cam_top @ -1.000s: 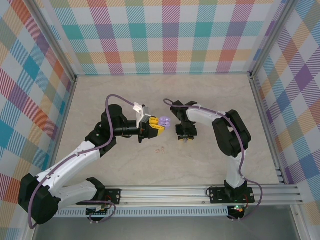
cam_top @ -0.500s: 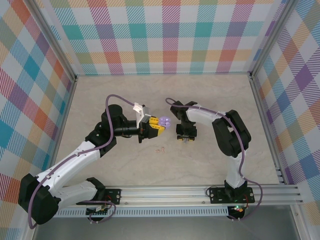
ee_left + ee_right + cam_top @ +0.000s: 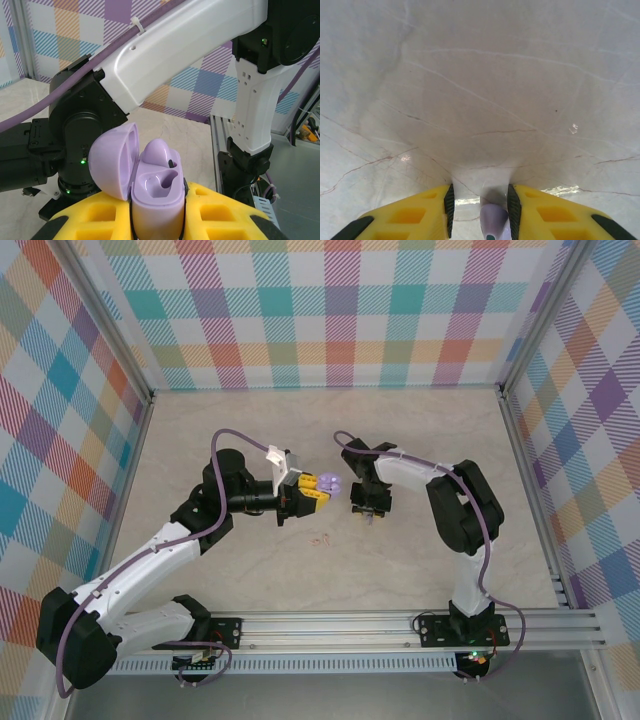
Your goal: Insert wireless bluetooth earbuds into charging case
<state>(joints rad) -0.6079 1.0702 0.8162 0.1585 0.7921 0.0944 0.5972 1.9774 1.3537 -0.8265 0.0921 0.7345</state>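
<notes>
My left gripper [image 3: 316, 488] [image 3: 157, 212] is shut on a lilac charging case [image 3: 156, 200] [image 3: 325, 482], held upright with its lid [image 3: 112, 160] swung open to the left. A lilac earbud [image 3: 159, 152] sits in the far slot, and the near slot is empty. My right gripper [image 3: 368, 516] [image 3: 480, 207] points down at the table just right of the case. Another lilac earbud [image 3: 493, 220] stands between its pads, against the right one, with a gap to the left one. The jaws stand narrowly open around it.
The marble tabletop [image 3: 330, 570] is bare apart from a small red mark [image 3: 321, 538] in front of the case. Checked walls enclose the table on three sides, and an aluminium rail [image 3: 400, 625] runs along the near edge.
My right gripper has shifted slightly left and toward the back, closer to the case. The left arm and the case have not moved.
</notes>
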